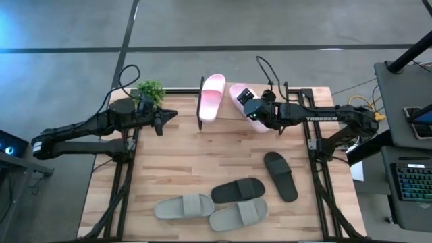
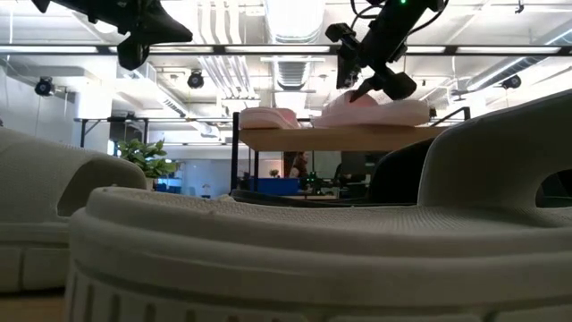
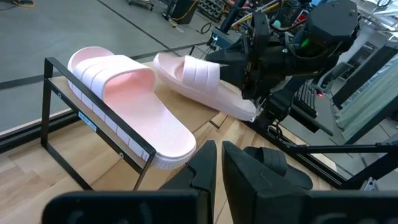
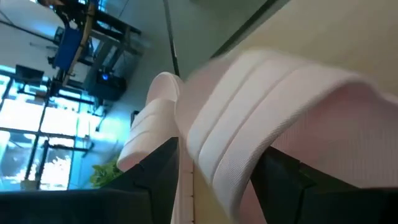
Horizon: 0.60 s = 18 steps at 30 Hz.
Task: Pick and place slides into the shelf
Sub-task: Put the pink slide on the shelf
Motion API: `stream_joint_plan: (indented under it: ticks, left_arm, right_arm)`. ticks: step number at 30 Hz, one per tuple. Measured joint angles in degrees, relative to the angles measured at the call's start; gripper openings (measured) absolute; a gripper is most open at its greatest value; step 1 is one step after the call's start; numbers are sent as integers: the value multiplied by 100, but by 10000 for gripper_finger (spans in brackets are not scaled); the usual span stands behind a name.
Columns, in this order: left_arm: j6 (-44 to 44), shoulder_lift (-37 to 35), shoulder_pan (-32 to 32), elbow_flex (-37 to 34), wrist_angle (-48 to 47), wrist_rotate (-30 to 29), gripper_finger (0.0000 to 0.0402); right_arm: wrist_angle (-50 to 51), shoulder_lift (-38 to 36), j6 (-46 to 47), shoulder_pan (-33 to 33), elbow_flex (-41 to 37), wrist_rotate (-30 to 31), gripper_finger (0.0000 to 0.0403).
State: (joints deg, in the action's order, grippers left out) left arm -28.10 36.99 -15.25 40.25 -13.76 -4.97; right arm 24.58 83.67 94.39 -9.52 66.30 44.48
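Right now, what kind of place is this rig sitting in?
Probably an open lab or workshop: exposed ceiling ducts and track lights, a concrete floor marked with lines, and a desk with a keyboard beside the table.

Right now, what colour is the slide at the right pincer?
Pale pink slide on the shelf; clearest in the left wrist view.

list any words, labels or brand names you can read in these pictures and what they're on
"TROSSEN" - white letters on the right arm, seen in the high view.
A blue label on the shelf frame in the left wrist view is too blurred to read.
Keys on the keyboard at the right edge of the high view are too small to read.
No print shows on the slides.
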Motion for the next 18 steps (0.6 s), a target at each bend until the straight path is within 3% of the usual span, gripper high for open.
stream_joint_plan:
  ticks: [8, 13, 18]
  left_arm:
    - [0, 7, 0, 0, 7, 0, 11]
    - [2, 7, 0, 0, 5, 0, 11]
    - [2, 4, 0, 0, 0, -3, 11]
  right_arm:
    - [-4, -36, -14, -257, 0, 258, 174]
    - [-5, -36, -132, -366, 0, -373, 178]
    - [-9, -73, -836, -363, 2, -1011, 172]
